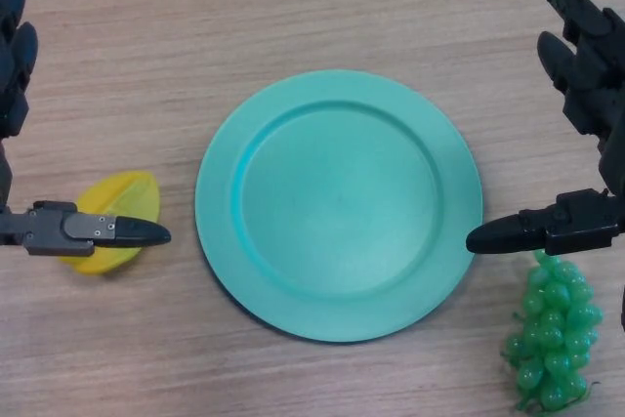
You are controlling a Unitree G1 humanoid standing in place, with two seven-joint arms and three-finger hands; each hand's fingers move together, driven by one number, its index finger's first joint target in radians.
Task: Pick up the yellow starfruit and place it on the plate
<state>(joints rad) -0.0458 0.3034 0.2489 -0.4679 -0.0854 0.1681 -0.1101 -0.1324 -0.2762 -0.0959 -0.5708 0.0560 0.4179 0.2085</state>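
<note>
The yellow starfruit lies on the wooden table at the left, just left of the teal plate, which sits bare in the middle. My left hand is at the left edge with fingers straight; its thumb stretches over the near side of the starfruit, hiding part of it. Whether it touches the fruit I cannot tell. My right hand hangs at the right edge, open, its thumb pointing toward the plate's right rim.
A bunch of green grapes lies at the lower right, just under my right thumb. The wooden table stretches beyond the plate.
</note>
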